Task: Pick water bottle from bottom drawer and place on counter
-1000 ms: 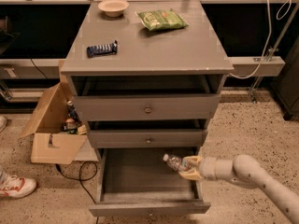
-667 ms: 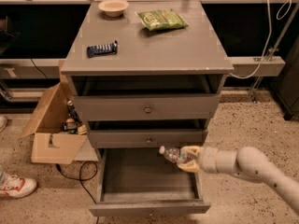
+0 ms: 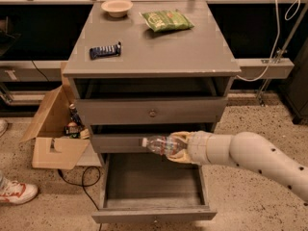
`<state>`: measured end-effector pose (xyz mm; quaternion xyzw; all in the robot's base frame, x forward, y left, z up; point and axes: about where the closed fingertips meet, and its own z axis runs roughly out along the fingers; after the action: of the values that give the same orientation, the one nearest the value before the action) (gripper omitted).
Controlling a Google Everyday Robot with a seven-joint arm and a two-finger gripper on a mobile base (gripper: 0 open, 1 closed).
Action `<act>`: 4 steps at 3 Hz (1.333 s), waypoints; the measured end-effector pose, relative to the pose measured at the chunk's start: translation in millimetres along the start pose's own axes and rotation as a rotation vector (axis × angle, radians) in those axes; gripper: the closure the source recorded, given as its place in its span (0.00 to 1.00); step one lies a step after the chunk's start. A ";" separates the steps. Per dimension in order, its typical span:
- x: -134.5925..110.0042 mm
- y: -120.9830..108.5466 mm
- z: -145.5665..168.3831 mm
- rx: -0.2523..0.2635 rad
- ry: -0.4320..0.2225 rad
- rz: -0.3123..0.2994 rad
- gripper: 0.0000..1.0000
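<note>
Gripper (image 3: 177,147) clasps clear plastic water bottle (image 3: 159,144) above open grey bottom drawer (image 3: 151,183).

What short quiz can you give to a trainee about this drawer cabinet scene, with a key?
1. True or false: the robot's hand is shut on the small clear plastic water bottle, over the open grey bottom drawer.
2. Which thing lies nearest the front left corner of the flat grey counter? A) the beige round bowl B) the green snack bag C) the dark blue snack bar
3. Fill in: the bottle is held roughly ___, its white cap pointing away from the hand.
Key: 1 true; 2 C; 3 horizontal.
</note>
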<state>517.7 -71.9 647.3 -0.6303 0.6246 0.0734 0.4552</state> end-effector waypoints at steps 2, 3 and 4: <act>-23.2 -21.0 -17.8 0.035 0.017 -0.062 1.00; -51.8 -71.2 -46.7 0.115 -0.018 -0.103 1.00; -109.1 -165.9 -94.6 0.214 -0.030 -0.168 1.00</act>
<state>591.7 -88.6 853.8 -0.6270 0.5670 -0.0227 0.5337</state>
